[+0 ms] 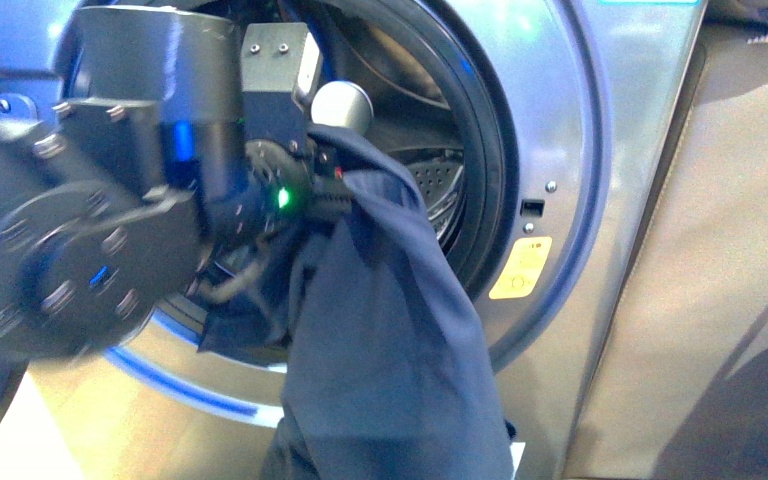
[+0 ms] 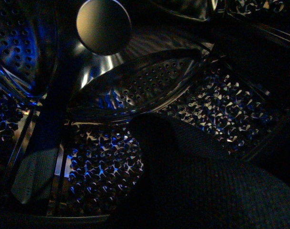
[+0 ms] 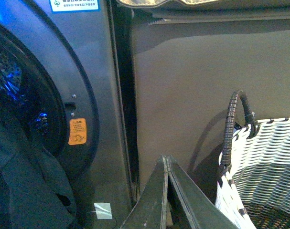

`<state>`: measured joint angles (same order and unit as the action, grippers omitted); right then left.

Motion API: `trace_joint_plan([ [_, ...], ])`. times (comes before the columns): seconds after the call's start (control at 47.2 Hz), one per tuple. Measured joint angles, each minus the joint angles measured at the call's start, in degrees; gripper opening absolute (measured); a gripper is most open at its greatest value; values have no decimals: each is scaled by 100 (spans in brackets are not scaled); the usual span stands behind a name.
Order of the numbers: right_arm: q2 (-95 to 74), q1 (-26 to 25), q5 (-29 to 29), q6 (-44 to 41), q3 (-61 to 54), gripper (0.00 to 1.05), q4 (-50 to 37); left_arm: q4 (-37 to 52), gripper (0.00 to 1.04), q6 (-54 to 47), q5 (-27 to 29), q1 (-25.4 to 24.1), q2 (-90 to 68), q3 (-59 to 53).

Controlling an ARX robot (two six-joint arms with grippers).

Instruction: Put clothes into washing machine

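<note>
Navy clothes (image 1: 390,330) are half in: the upper part drapes over the dark gasket into the porthole of the washing machine (image 1: 580,150), the rest hangs down its front, and a fold lies inside against the perforated drum (image 2: 102,162). The left arm (image 1: 160,150) reaches into the opening with cloth over its wrist; the left end effector is hidden, so I cannot tell its grip. The right end effector (image 3: 166,164) sits near a white wicker basket (image 3: 264,162), fingers pressed together on nothing.
</note>
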<state>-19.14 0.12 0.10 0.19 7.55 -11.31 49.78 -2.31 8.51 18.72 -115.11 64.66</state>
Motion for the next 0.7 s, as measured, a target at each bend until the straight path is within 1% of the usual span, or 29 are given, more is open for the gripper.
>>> trace_joint_plan([
  [0.36,527,0,0,0,-352,2,133,-378,5,-2,59,-87,-772,1034],
  [0.466,662,0,0,-2,-422,2,201,-586,5,-2,87,-133,-1043,1458],
  [0.571,831,0,0,-2,-501,2,295,-922,5,-26,103,-216,-1438,2144],
  [0.656,1355,0,-2,-2,-533,2,944,-1176,5,-33,107,-267,-1670,2586],
  [0.698,1587,0,-2,-2,-627,2,1064,-1309,5,-37,118,-297,-1801,2830],
])
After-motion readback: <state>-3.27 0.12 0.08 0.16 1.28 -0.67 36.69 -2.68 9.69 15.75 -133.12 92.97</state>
